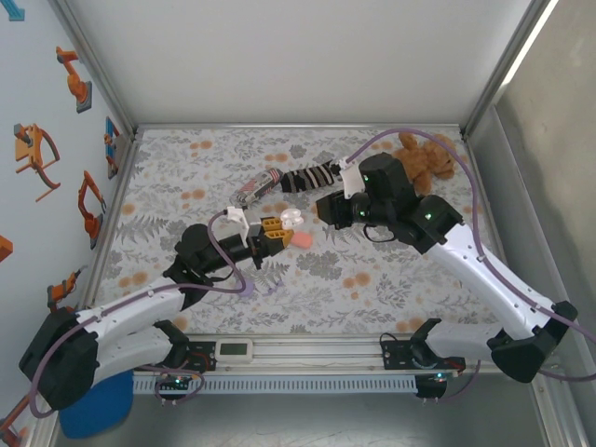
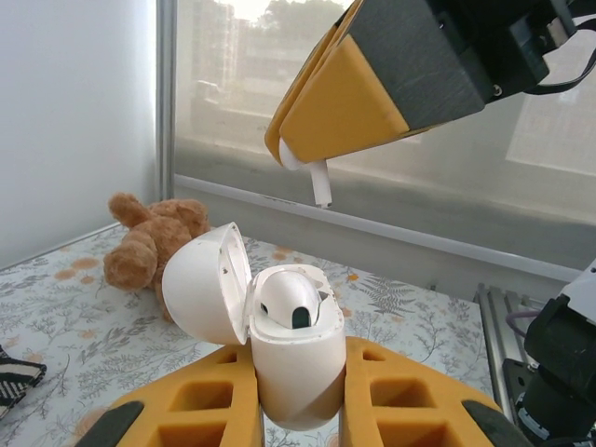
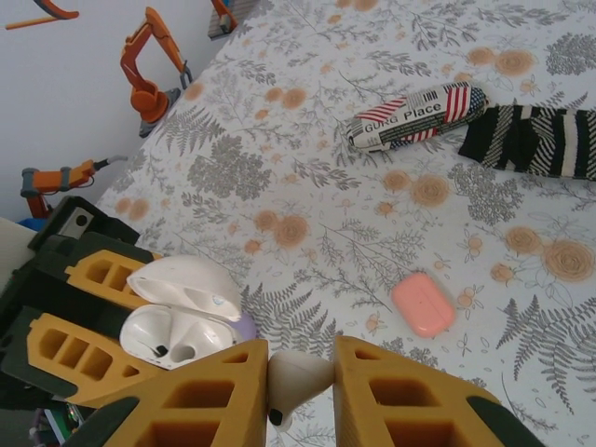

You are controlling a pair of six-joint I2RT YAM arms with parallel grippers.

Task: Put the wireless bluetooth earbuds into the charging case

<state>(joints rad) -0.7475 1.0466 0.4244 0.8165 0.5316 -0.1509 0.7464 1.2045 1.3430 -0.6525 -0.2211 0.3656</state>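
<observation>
**Left end effector** (image 2: 298,361): clenched on a white egg-shaped plastic charging case (image 2: 296,377), with yellow pads (image 2: 182,410) pressed to its 2 sides. Holds the case upright, hinged lid (image 2: 207,287) swung open toward the brown plush teddy bear (image 2: 149,244). Shows 1 white plastic earbud (image 2: 284,300) already seated in the case, rounded end up.

**Right end effector** (image 3: 300,361): clenched on a 2nd white plastic earbud (image 3: 296,374), pinched between 2 yellow fingers (image 3: 400,396). In the left wrist view, hangs above and slightly right of the open case, with the earbud's stem (image 2: 321,183) pointing down. Stands clear of the case, with no contact.

**Floral-patterned desk** (image 3: 307,214):
- Carries 1 salmon-pink rounded plastic case (image 3: 422,304), closed and lying flat near both end effectors, touched by neither.
- Farther back, carries 1 rolled bundle printed with stars and stripes (image 3: 419,116) just beside 1 black-and-white striped sock (image 3: 535,140). Cannot tell whether these 2 touch.
- Carries the teddy bear at the far right corner, well apart from the case and both earbuds.
</observation>
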